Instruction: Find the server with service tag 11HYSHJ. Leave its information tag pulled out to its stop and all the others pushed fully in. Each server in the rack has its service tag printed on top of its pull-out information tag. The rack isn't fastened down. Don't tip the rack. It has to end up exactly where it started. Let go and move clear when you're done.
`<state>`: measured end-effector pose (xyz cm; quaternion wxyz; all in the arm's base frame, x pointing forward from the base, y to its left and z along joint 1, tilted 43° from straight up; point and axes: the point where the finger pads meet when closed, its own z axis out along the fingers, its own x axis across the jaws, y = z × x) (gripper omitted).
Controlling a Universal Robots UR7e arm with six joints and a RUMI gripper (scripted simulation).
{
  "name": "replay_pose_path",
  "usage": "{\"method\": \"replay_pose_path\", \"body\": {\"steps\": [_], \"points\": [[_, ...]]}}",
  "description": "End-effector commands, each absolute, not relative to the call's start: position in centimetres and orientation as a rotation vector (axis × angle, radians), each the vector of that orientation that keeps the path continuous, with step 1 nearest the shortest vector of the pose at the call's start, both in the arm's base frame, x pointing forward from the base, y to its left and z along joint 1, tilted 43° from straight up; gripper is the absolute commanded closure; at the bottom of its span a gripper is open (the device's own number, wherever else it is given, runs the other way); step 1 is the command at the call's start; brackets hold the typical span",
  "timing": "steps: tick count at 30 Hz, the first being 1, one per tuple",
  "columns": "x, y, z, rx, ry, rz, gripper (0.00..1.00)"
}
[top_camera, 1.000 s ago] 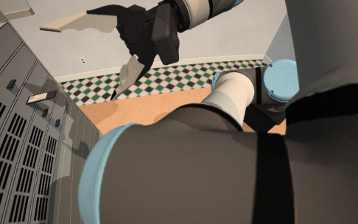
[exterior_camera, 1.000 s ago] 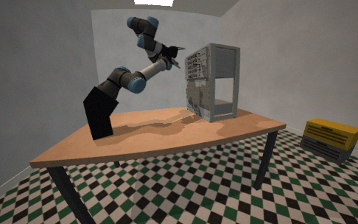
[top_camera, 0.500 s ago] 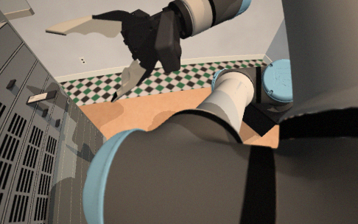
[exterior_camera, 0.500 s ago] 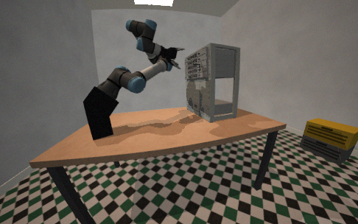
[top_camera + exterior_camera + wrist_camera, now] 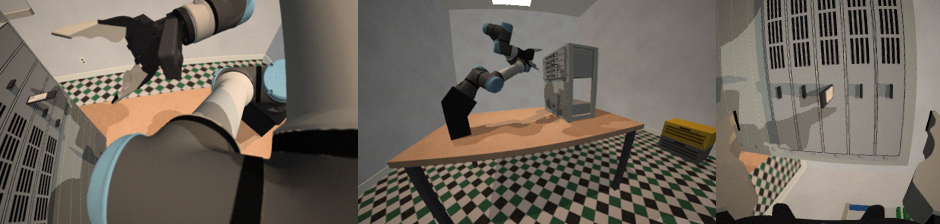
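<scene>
The grey server rack (image 5: 569,81) stands on the far right part of the wooden table (image 5: 516,129). In the wrist view its front (image 5: 836,75) shows several servers side by side, each with a small dark information tag. One tag (image 5: 827,93) sticks out of the front, light on top; it also shows in the top view (image 5: 40,97). The tags beside it (image 5: 803,91) (image 5: 859,91) sit flush. No printed text is readable. My gripper (image 5: 84,67) (image 5: 534,59) is open and empty, in the air in front of the rack's upper part and apart from it.
My arm's elbow and forearm (image 5: 206,166) fill the near part of the top view. The arm's black base (image 5: 457,110) stands at the table's left. A yellow and grey box (image 5: 687,140) sits on the checkered floor at the right.
</scene>
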<state>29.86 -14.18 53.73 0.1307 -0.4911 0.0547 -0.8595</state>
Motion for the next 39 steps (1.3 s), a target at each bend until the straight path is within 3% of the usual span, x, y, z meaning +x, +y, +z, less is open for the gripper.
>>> {"method": "replay_pose_path", "body": {"steps": [1,39], "points": [[29.9,-14.2,53.6,-1.42,0.168,-2.506,0.0],[30.3,-14.4,52.2,-1.357,0.255,-2.604,0.0]]}}
